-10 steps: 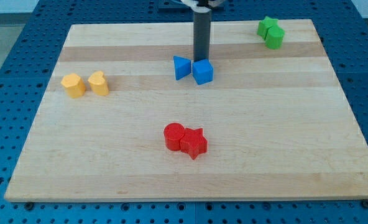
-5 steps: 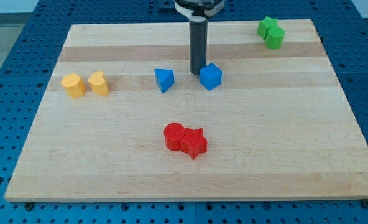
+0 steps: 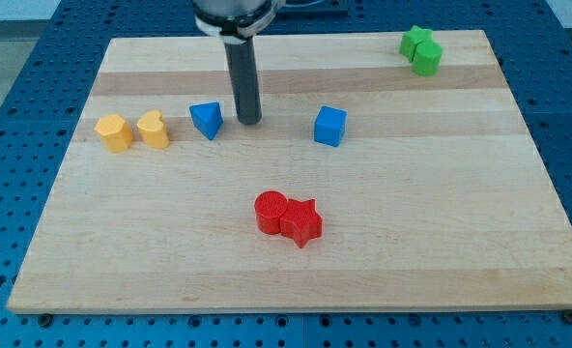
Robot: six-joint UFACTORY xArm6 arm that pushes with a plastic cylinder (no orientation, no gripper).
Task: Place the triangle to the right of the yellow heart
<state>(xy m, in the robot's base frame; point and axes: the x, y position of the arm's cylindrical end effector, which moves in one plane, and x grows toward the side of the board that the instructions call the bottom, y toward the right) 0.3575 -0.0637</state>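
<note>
A blue triangle [image 3: 207, 120] lies on the wooden board, a short gap to the right of the yellow heart [image 3: 154, 129]. A yellow hexagon-like block [image 3: 114, 132] sits just left of the heart. My tip [image 3: 249, 122] rests on the board just right of the blue triangle, with a small gap between them. A blue cube [image 3: 330, 126] sits further to the view's right, apart from my tip.
A red cylinder [image 3: 271, 212] and a red star [image 3: 302, 222] touch each other at the lower middle. Two green blocks [image 3: 421, 50] sit at the top right corner of the wooden board [image 3: 441, 193].
My tip has moved left, pushing the blue triangle left toward the yellow heart. The blue cube has stayed behind on the right.
</note>
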